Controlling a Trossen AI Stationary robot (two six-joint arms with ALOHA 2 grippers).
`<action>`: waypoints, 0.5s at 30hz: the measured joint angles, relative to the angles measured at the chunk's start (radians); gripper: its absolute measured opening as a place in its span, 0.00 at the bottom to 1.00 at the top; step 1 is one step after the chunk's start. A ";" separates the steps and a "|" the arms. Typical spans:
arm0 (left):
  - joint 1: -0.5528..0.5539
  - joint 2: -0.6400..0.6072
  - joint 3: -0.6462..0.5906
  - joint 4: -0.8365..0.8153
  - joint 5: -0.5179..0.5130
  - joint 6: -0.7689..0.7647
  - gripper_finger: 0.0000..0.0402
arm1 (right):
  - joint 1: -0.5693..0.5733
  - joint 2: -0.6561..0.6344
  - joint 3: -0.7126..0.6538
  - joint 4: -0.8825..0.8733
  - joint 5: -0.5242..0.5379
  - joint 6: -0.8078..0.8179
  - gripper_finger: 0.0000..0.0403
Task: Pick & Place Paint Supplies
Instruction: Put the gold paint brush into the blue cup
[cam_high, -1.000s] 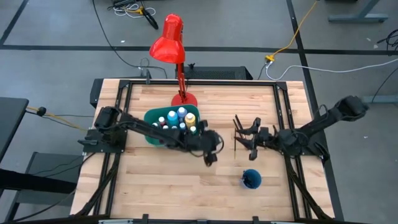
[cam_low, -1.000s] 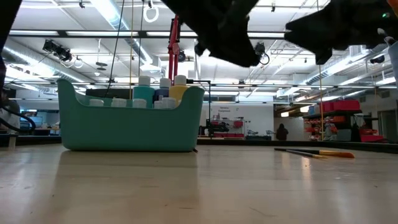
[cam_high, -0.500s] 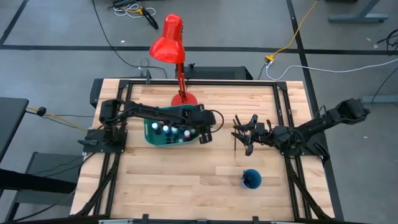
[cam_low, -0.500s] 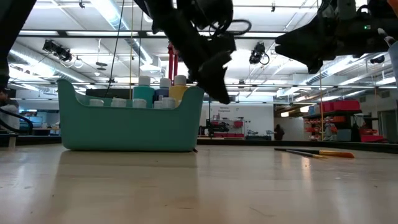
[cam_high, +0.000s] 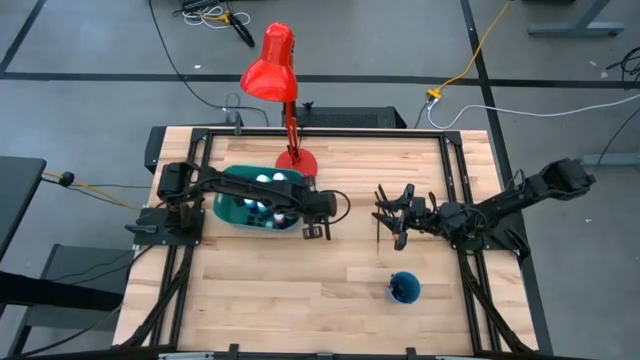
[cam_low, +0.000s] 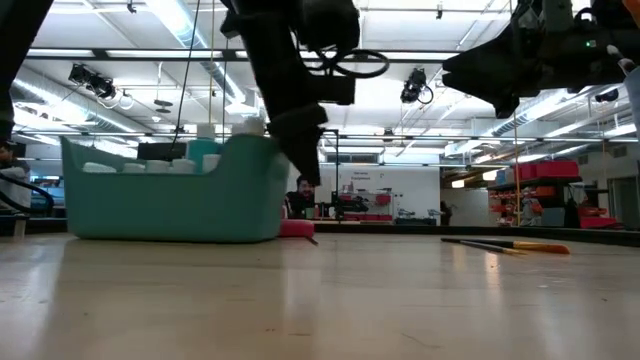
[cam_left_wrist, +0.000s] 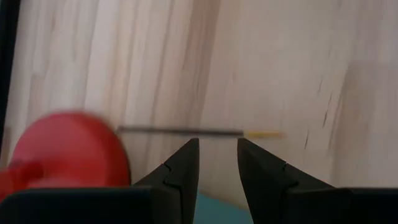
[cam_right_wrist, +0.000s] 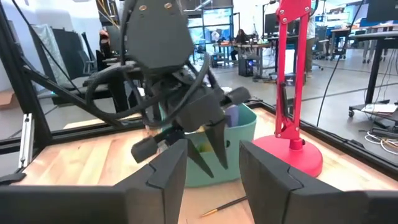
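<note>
Left gripper (cam_high: 314, 230) beside the teal bin (cam_high: 226, 212), right gripper (cam_high: 385, 215) raised; both fingers parted, empty.

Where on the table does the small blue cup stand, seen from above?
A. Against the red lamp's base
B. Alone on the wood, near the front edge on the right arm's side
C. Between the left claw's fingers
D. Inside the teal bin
B: in the high view the blue cup stands by itself on bare wood, apart from the teal bin and the lamp's base.
</note>
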 joint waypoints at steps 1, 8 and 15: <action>-0.003 -0.003 0.000 -0.025 -0.013 -0.022 0.28 | -0.004 0.000 0.000 0.000 -0.001 0.007 0.37; -0.029 -0.003 -0.001 0.009 -0.037 -0.054 0.28 | -0.047 0.062 0.002 0.000 -0.004 0.079 0.37; -0.087 -0.043 0.063 0.061 -0.051 -0.014 0.28 | -0.097 0.267 0.109 -0.003 -0.037 0.179 0.37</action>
